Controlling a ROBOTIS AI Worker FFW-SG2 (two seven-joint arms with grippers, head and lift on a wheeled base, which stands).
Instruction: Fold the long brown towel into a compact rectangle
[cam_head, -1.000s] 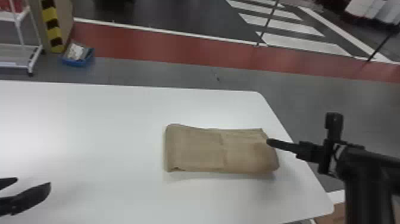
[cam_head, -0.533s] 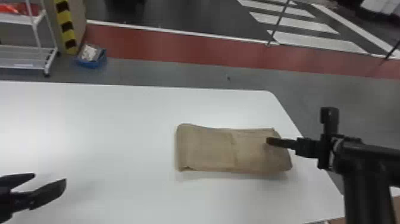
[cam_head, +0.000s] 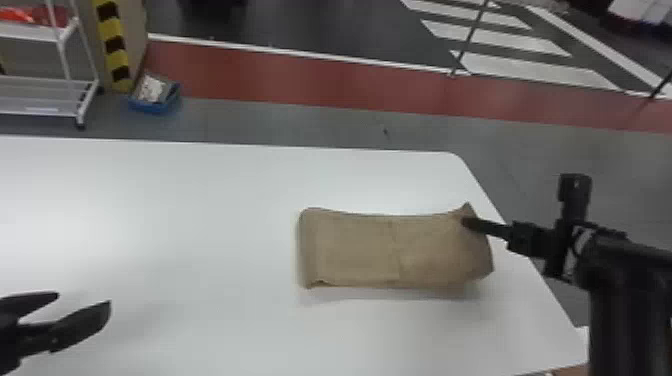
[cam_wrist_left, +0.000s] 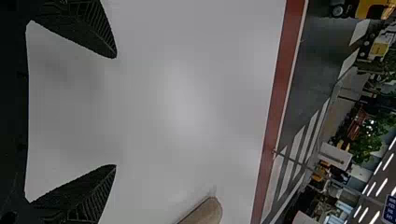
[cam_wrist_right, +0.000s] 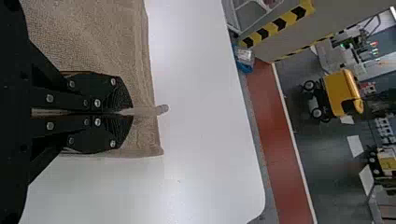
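Brown towel (cam_head: 355, 252): lying folded right of centre on the white table (cam_head: 200, 215), its upper-right corner peaking beside the pinch.
Right gripper (cam_head: 466, 223): pinching cloth by that corner, seemingly getting purchase to lift or straighten the end!
Left gripper (cam_head: 84, 298): hovering lower left, spreading its fingers around nothing, probably leaving room.

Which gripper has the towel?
The right gripper: its fingers are shut on the brown towel, near its right end. The left gripper is open above the white table.
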